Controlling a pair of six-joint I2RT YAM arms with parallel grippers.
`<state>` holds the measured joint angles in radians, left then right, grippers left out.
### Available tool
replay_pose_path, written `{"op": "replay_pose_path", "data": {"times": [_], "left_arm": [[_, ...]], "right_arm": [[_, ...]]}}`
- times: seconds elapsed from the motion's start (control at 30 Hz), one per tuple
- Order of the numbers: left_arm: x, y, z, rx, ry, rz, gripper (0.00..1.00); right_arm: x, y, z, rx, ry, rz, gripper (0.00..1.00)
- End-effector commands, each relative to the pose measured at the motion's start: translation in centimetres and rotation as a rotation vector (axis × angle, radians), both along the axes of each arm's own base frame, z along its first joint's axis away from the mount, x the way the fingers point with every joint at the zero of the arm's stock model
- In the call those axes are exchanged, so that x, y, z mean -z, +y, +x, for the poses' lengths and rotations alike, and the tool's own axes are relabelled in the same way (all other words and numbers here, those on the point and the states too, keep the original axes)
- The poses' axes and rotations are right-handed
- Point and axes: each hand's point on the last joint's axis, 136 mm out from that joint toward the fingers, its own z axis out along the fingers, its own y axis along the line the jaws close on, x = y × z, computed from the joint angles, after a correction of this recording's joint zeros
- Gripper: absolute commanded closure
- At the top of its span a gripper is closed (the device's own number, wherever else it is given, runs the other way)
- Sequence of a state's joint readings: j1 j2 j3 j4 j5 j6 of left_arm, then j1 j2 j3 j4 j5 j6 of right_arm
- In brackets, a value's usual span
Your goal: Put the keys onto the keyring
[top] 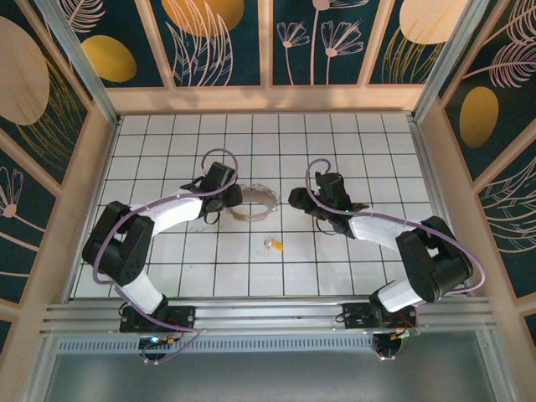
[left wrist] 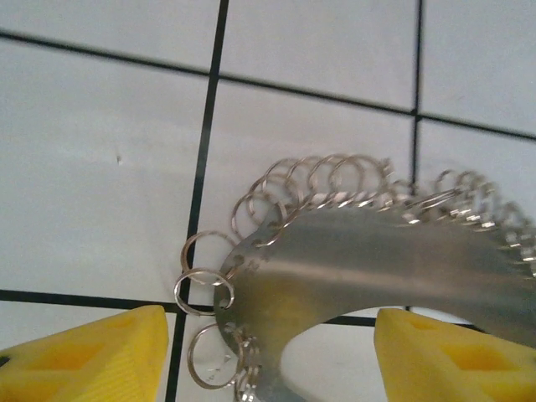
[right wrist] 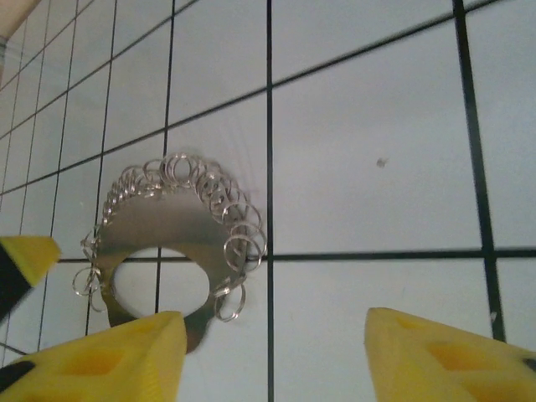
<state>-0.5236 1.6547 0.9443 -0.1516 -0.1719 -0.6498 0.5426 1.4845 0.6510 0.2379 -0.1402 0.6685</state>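
We are seeing a white tiled table (top: 352,142). The left gripper (left wrist: 268,360) is standing wide astride the keyring (left wrist: 352,260), a flat silvery plate fringed with wire loops, at frame centre. The right gripper (right wrist: 272,356) is gaping empty. The tiny orange-tagged key (top: 272,245) is lying just below centre.

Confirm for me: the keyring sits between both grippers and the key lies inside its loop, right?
Not quite. The top external view shows the keyring between the left gripper and right gripper, but the key lies outside its loop, on the table toward the near edge.
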Motion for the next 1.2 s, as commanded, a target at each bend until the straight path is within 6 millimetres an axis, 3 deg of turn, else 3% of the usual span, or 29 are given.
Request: {"op": "replay_pose_path", "data": {"times": [0.0,0.17,0.27,0.43,0.57,0.77,0.87,1.03,1.17], "left_arm": [[-3.2,-1.3,0.8,0.08,-0.101,-0.047,0.32],[-5.9,-4.5,0.7,0.242,-0.152,-0.16,0.33],[-6.4,-5.5,0.5,0.287,-0.159,-0.204,0.33],[-6.1,-5.8,0.4,0.308,-0.159,-0.21,0.33],[-5.6,-5.9,0.3,0.317,-0.156,-0.208,0.33],[-5.0,-6.3,-0.5,0.388,-0.134,-0.192,0.33],[-4.4,-6.7,-1.5,0.445,-0.11,-0.177,0.34],[-2.7,-8.6,-3.2,0.551,-0.061,-0.091,0.39],[-1.7,-10.6,-3.8,0.632,-0.046,0.015,0.48]], "right_arm": [[1.3,1.4,-1.4,-0.066,0.047,0.028,0.53],[2.3,2.7,-1.3,-0.095,0.088,0.028,0.72],[3.1,3.8,-1.0,-0.111,0.109,0.021,0.82],[3.8,5.2,-0.1,-0.131,0.125,0.002,0.92],[4.0,5.9,0.6,-0.134,0.127,-0.01,0.92],[4.0,5.3,1.1,-0.106,0.121,-0.047,0.98],[3.6,3.8,1.1,-0.067,0.103,-0.05,0.93],[2.6,1.7,1.0,-0.025,0.079,-0.044,0.58],[1.9,-0.5,0.6,0.021,0.058,-0.043,0.45]]}}
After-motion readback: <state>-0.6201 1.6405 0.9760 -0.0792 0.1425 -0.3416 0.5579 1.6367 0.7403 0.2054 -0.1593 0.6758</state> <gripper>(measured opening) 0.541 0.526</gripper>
